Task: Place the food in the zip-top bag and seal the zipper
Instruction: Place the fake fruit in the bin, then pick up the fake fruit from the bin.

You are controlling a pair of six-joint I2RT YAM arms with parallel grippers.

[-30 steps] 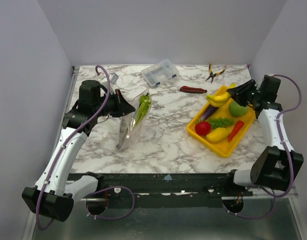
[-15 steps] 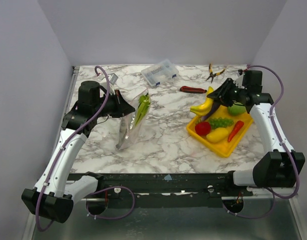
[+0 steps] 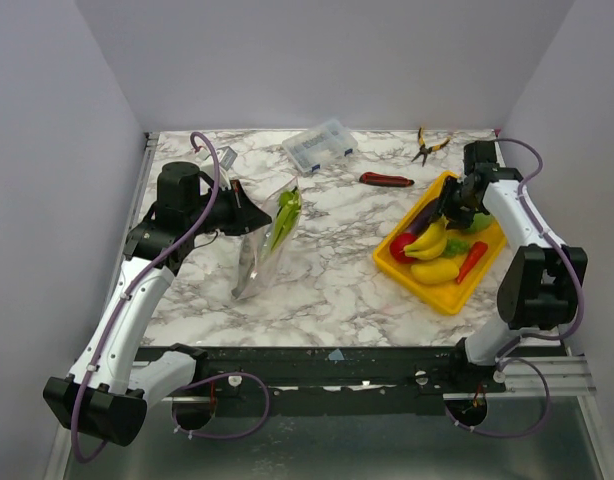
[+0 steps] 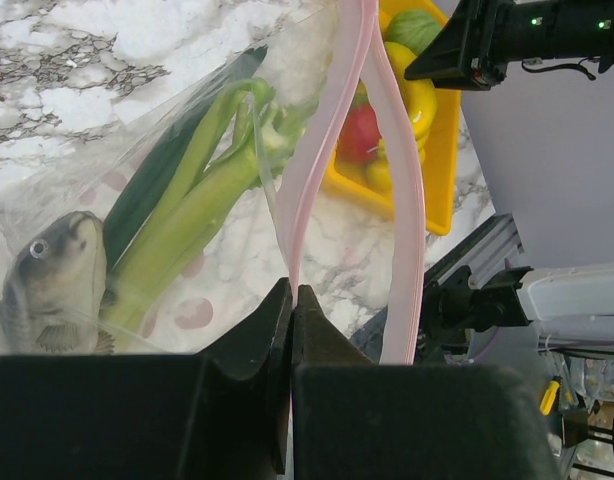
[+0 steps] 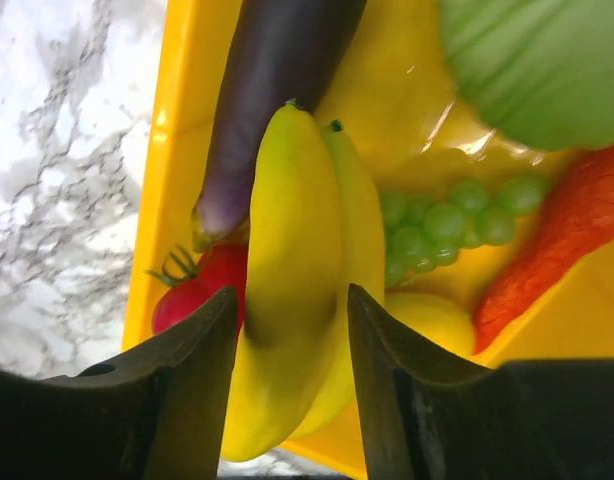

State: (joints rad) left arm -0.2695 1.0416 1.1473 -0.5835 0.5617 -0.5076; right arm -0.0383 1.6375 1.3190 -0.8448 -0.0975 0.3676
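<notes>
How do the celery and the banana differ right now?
The celery is green and straight; the banana is yellow and curved. The celery lies inside the zip-top bag, while the banana is being released by the right end effector in the yellow tray. Both are toy food.

Left arm (image 3: 137, 290): reaches forward from base, elbow raised, wrist turned inward.
Left gripper (image 4: 292, 300): jaws pressed together, pinching zipper (image 4: 412, 240).
Right arm (image 3: 532, 235): folded upright, wrist angled down-left.
Right gripper (image 5: 292, 300): fingers opening around banana (image 5: 292, 250).
</notes>
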